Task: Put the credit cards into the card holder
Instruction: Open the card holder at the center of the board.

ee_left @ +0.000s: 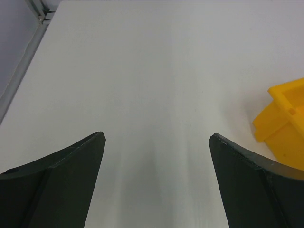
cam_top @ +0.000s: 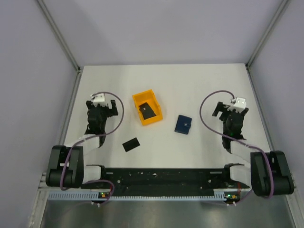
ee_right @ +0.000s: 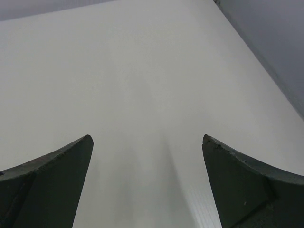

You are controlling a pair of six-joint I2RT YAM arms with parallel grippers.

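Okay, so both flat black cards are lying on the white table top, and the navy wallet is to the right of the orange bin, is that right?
Not quite. Only one thin flat black card lies on the white table. The second black card sits inside the orange plastic bin, as the top external view shows. The small navy-blue folding wallet is indeed to the right of the bin.

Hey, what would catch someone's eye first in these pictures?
The bright orange bin mid-scene stands out, with a black card lying inside it. A second black card lies on the table toward the near edge, and the navy card holder sits right of the bin.
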